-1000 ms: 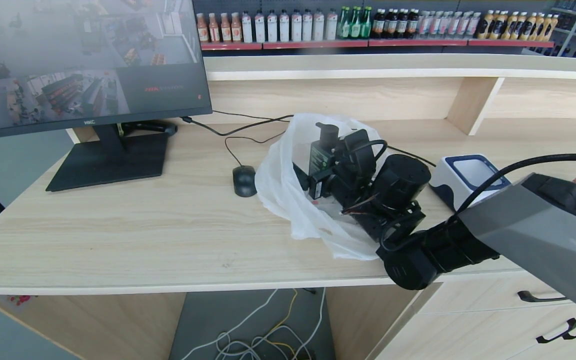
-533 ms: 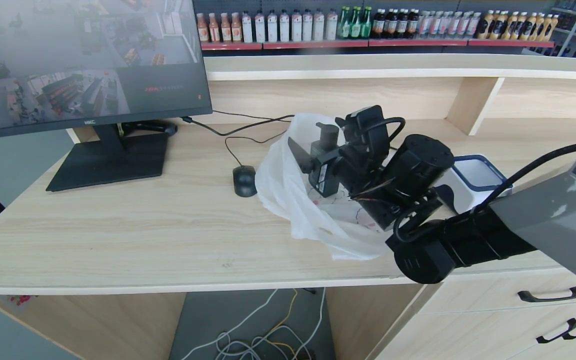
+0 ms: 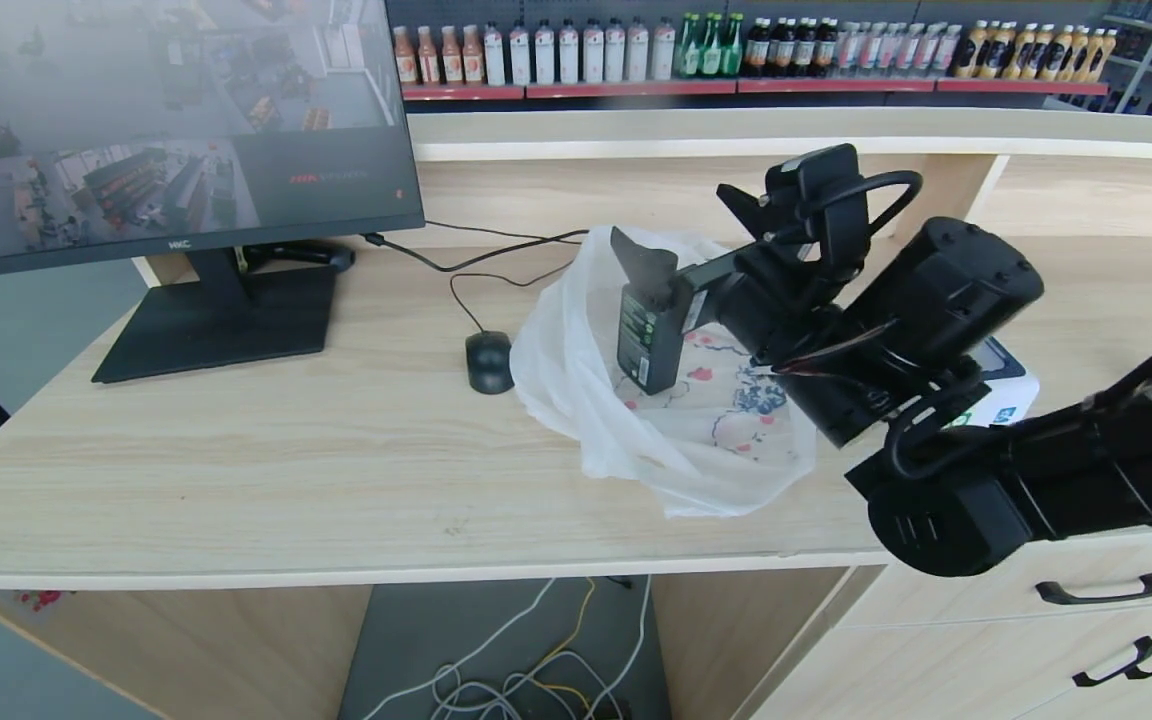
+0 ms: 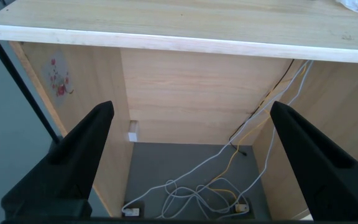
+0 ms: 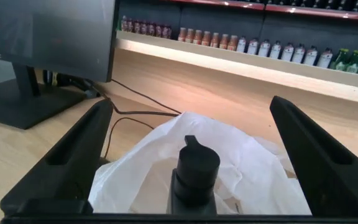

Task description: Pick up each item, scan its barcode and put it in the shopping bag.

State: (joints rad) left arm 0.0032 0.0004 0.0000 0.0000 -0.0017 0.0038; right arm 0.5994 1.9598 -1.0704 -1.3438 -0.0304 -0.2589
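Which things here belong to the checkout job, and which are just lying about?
Job: bottle, shopping bag, flowered pack inside it, scanner, open right gripper.
Lying about: monitor, mouse, drinks on the back shelf.

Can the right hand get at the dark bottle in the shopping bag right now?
Probably yes: the right hand is open just above the bottle, and the shopping bag gapes open.

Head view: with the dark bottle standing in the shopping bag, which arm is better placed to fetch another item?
Right, probably. The right gripper hangs above the counter, jaws open over the dark bottle in the shopping bag, beside the scanner. The left gripper sits in front of the counter, facing cables.
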